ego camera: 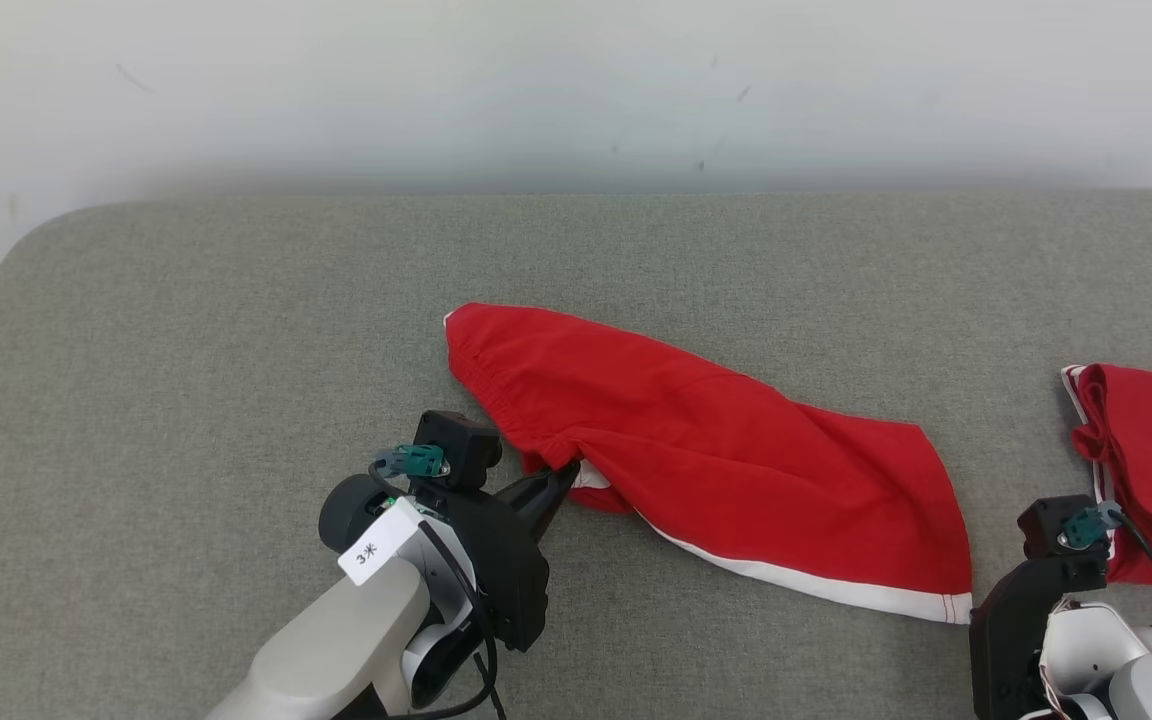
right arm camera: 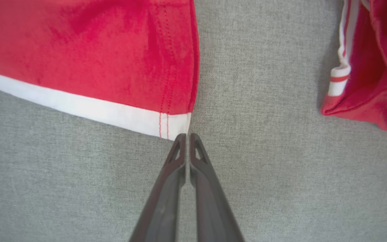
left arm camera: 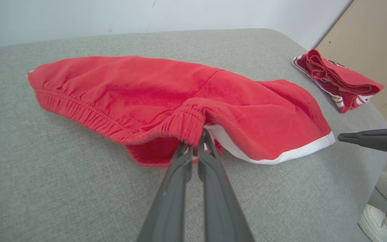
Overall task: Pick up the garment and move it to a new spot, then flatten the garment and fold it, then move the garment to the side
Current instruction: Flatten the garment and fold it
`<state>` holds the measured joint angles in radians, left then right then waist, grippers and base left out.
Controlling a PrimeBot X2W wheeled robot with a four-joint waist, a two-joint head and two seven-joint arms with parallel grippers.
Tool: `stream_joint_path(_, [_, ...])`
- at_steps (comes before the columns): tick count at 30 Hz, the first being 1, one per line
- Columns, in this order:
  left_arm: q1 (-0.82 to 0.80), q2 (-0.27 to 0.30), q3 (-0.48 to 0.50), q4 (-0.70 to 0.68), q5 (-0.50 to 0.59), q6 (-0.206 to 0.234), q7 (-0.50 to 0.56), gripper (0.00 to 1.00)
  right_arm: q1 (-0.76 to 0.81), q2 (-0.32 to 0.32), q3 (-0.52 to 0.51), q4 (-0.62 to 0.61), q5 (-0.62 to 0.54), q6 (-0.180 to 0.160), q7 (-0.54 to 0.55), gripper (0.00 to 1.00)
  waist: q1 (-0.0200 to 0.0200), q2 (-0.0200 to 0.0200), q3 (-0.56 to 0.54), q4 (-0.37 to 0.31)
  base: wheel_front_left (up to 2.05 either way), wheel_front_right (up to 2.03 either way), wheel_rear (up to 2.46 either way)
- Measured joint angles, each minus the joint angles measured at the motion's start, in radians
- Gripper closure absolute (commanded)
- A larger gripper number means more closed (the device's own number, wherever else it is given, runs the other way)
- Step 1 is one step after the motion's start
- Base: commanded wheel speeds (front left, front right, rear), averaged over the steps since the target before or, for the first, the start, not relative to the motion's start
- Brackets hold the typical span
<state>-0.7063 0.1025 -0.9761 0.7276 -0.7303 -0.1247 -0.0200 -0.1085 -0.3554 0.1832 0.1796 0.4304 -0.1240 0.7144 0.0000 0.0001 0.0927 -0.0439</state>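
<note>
Your left gripper (left arm camera: pixel 195 148) pinches the waistband of the red garment (ego camera: pixel 716 450) lying mid-way across the grey surface (ego camera: pixel 186 350), likely anchoring it, while your right gripper (right arm camera: pixel 186 136), jaws pressed together and empty, sits just off its white-hemmed corner.

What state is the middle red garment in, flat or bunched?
Mostly spread out, not flat: the garment is bunched and lifted at the waistband where the left gripper pinches it.
</note>
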Motion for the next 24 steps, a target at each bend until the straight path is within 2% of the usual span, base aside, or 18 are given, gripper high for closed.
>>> stream_joint_path(1, [0.0, 0.0, -0.001, 0.0, 0.0, 0.0, 0.0, 1.0, 0.0, 0.0, -0.002, -0.003, -0.002, 0.0, 0.0, 0.44, 0.0001, 0.0, -0.001, 0.0, 0.0, 0.0, 0.0])
stream_joint_path(2, [0.0, 0.001, -0.002, 0.0, -0.001, 0.0, 0.0, 1.0, 0.0, 0.001, -0.003, -0.005, -0.002, 0.0, 0.0, 0.05, 0.0, 0.0, -0.001, 0.0, 0.0, 0.0, 0.0])
stream_joint_path(3, [0.0, 0.001, -0.003, 0.0, -0.001, 0.0, 0.0, 1.0, 0.001, 0.002, -0.004, -0.007, -0.002, 0.0, 0.0, 0.0, 0.0, 0.0, -0.001, 0.0, 0.0, 0.0, 0.0])
stream_joint_path(11, [-0.002, 0.001, -0.012, -0.012, -0.002, 0.0, -0.004, 1.0, 0.004, 0.022, -0.019, -0.005, -0.002, 0.0, 0.007, 0.02, 0.0, 0.0, 0.021, 0.006, 0.0, 0.0, 0.0])
stream_joint_path(12, [-0.005, 0.001, -0.013, -0.014, -0.002, 0.0, -0.003, 1.0, 0.004, 0.023, -0.022, 0.0, -0.002, 0.0, 0.007, 0.06, 0.0, 0.0, 0.025, 0.007, 0.0, 0.0, 0.0])
stream_joint_path(13, [-0.01, 0.002, -0.014, -0.014, -0.002, 0.0, -0.002, 1.0, 0.003, 0.025, -0.024, 0.006, -0.002, 0.0, 0.008, 0.26, 0.0, 0.0, 0.029, 0.009, 0.0, 0.0, 0.0])
stream_joint_path(14, [-0.018, 0.002, -0.015, -0.015, -0.002, 0.0, -0.002, 1.0, 0.003, 0.028, -0.027, 0.009, -0.002, 0.0, 0.008, 0.29, 0.0001, 0.0, 0.033, 0.011, 0.0, 0.0, 0.0])
stream_joint_path(15, [-0.024, 0.002, -0.015, -0.016, -0.002, 0.0, -0.002, 1.0, 0.002, 0.032, -0.028, 0.01, -0.002, 0.0, 0.008, 0.48, 0.0001, 0.0, 0.036, 0.013, 0.0, 0.0, 0.0])
stream_joint_path(16, [-0.027, 0.003, -0.015, -0.016, -0.002, 0.0, -0.002, 1.0, -0.002, 0.036, -0.028, 0.013, -0.002, 0.0, 0.008, 0.48, 0.0, 0.0, 0.04, 0.015, 0.0, 0.0, 0.0])
stream_joint_path(17, [-0.027, 0.005, -0.015, -0.015, -0.002, 0.0, -0.002, 1.0, -0.005, 0.037, -0.029, 0.014, -0.004, 0.0, 0.008, 0.56, 0.0, 0.0, 0.042, 0.018, 0.0, 0.0, 0.0])
stream_joint_path(19, [-0.027, 0.01, -0.015, -0.014, -0.003, 0.0, -0.002, 1.0, -0.006, 0.04, -0.031, 0.017, -0.009, 0.0, 0.007, 0.62, 0.0001, 0.0, 0.045, 0.02, 0.0, 0.0, 0.0])
stream_joint_path(21, [-0.027, 0.012, -0.015, -0.012, -0.013, 0.0, -0.002, 1.0, -0.008, 0.041, -0.035, 0.02, -0.01, 0.0, 0.007, 0.73, 0.0, 0.0, 0.047, 0.021, 0.0, 0.0, 0.0])
stream_joint_path(22, [-0.027, 0.013, -0.015, -0.012, -0.02, 0.0, -0.002, 1.0, -0.009, 0.042, -0.037, 0.021, -0.01, 0.0, 0.007, 0.75, 0.0, 0.0, 0.047, 0.021, 0.0, 0.0, 0.0])
stream_joint_path(24, [-0.027, 0.013, -0.015, -0.011, -0.028, 0.0, -0.002, 1.0, -0.011, 0.042, -0.038, 0.026, -0.011, 0.0, 0.007, 0.92, 0.0, 0.0, 0.047, 0.022, 0.0, 0.0, 0.0])
